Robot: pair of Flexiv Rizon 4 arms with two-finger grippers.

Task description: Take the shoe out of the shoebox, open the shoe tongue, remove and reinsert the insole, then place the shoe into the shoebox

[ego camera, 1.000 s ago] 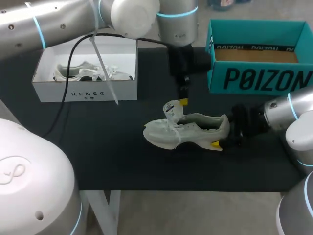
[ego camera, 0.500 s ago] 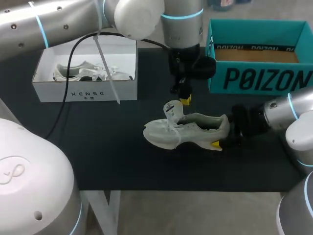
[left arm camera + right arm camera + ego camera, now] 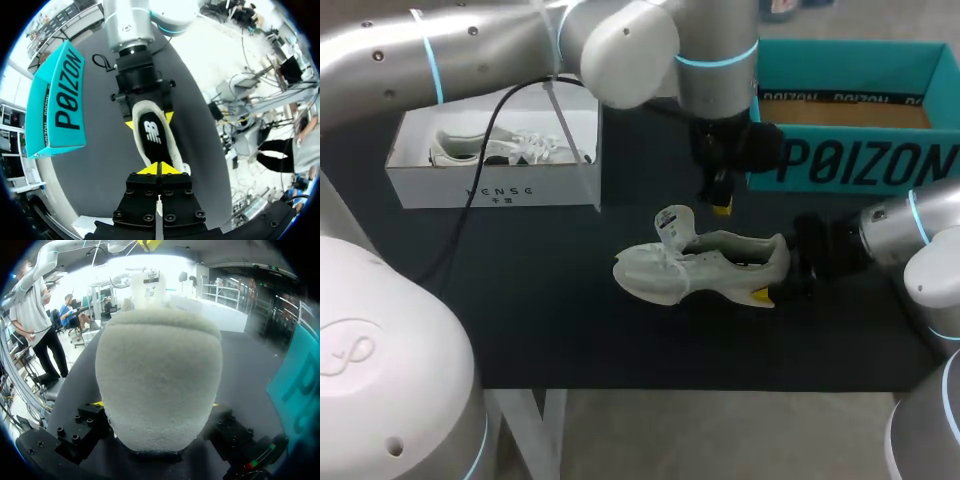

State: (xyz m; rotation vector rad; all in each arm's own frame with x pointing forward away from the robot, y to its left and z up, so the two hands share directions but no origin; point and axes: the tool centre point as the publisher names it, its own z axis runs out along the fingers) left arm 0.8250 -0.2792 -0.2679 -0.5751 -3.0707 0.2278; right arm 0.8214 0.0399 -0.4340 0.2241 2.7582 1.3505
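A white shoe [image 3: 705,265] sits on its sole on the black table, toe to the left, its tongue [image 3: 672,222] standing up. My right gripper [image 3: 778,280] is shut on the shoe's heel [image 3: 157,380], one finger on each side. In the left wrist view the black insole [image 3: 151,132] shows inside the shoe, with the right gripper's yellow tips against both sides of the heel. My left gripper [image 3: 722,205] hangs shut and empty above the shoe, to the right of the tongue; its yellow tips [image 3: 159,169] are pressed together. The teal shoebox [image 3: 850,160] stands open at the back right.
A white box [image 3: 495,185] at the back left holds another white shoe [image 3: 490,148]. A black cable [image 3: 470,190] droops from my left arm over that box. The teal shoebox [image 3: 55,100] stands beside the right arm.
My left gripper has come down slightly and moved right, away from the raised tongue. The shoe and the right gripper have stayed put.
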